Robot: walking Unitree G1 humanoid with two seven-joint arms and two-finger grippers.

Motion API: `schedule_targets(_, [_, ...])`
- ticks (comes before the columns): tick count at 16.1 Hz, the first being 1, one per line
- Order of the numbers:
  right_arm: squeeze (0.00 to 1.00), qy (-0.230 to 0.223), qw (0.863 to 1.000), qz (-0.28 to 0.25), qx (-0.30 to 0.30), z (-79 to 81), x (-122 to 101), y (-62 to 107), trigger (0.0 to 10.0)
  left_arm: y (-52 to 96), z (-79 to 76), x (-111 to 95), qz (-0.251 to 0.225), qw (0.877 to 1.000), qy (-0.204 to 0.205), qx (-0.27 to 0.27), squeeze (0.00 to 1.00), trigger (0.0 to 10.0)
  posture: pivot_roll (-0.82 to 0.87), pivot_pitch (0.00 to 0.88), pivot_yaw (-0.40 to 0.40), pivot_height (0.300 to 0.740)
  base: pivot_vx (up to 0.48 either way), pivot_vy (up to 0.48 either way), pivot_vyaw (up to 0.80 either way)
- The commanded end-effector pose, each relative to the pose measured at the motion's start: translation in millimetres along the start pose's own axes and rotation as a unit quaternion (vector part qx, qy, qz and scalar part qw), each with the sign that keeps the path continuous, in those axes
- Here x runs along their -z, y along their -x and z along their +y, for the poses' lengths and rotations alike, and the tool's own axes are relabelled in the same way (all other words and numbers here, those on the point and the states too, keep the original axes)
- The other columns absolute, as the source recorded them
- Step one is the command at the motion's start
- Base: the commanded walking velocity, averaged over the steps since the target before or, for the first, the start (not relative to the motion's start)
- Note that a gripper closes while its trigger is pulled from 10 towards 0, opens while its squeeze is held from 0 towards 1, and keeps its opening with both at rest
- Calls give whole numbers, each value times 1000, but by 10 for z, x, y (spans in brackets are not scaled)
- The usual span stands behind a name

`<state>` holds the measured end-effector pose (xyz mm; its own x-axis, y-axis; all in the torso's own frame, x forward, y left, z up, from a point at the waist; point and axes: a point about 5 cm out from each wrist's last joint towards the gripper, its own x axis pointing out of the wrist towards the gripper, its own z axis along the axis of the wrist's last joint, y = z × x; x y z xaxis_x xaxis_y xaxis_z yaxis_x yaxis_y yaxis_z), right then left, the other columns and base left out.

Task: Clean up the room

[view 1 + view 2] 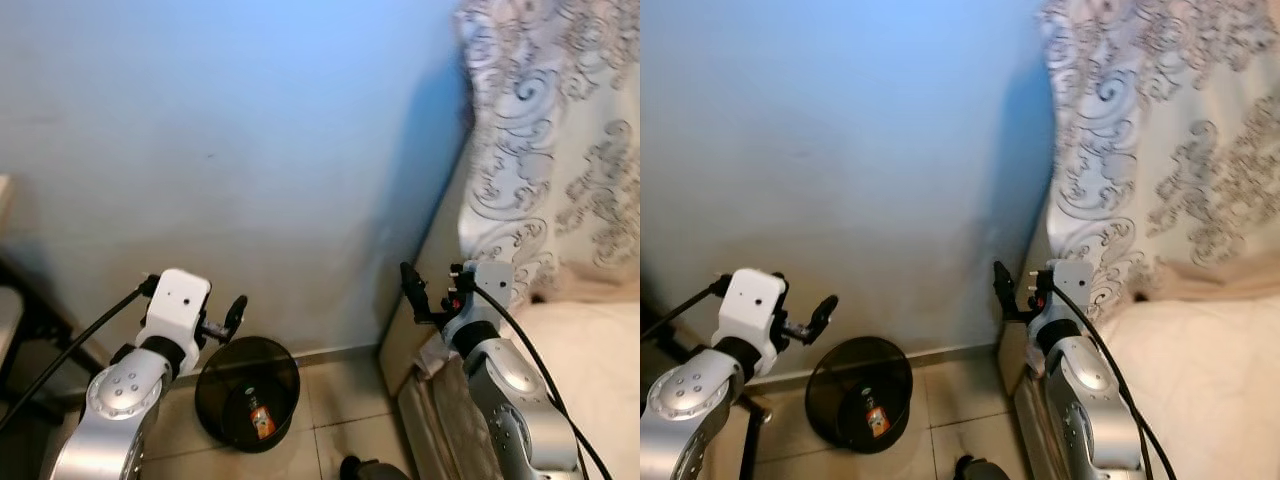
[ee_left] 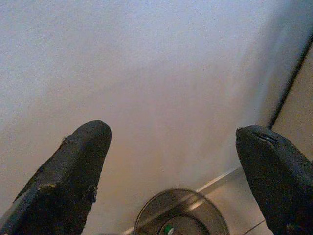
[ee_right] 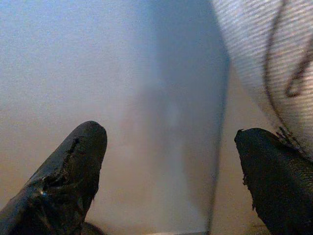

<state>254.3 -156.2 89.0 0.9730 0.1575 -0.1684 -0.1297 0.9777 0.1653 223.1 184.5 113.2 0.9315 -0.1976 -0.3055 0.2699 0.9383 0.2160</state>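
A dark, see-through round waste bin [image 1: 247, 392] stands on the tiled floor against the wall, with a small orange-labelled item [image 1: 262, 420] lying inside it. My left gripper [image 1: 232, 318] is raised just above and left of the bin's rim, open and empty. In the left wrist view its fingers [image 2: 73, 166] stand wide apart, with the bin [image 2: 181, 213] below them. My right gripper [image 1: 413, 290] is held up near the wall corner by the curtain. It is open too, and its fingers [image 3: 73, 161] are spread with nothing between them.
A pale blue-white wall [image 1: 250, 150] stands close ahead. A patterned curtain [image 1: 540, 130] hangs at the right above a cream bed [image 1: 590, 370]. Dark furniture [image 1: 20, 330] stands at the far left. A small dark object [image 1: 365, 468] lies on the floor tiles near the bed.
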Motion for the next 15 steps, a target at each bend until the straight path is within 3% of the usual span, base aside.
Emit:
schedule_targets(1, [1000, 14, 1000, -16, 3, -18, -55, -16, 10000, -16, -14, -6, -3, 1000, -7, 4, 0, 10000, 16, 0, 9, 740, 0, 0, -800])
schedule_targets(9, [1000, -8, 999, -8, 39, -128, -13, 9, 10000, -19, 88, -10, -9, 999, 4, -35, 0, 10000, 26, 0, -9, 740, 0, 0, -800])
schedule_targets(15, [1000, 7, 999, -8, 41, -66, -6, -20, 10000, -43, 96, -18, -12, 999, 2, -32, 0, 10000, 18, 0, -7, 740, 0, 0, -800])
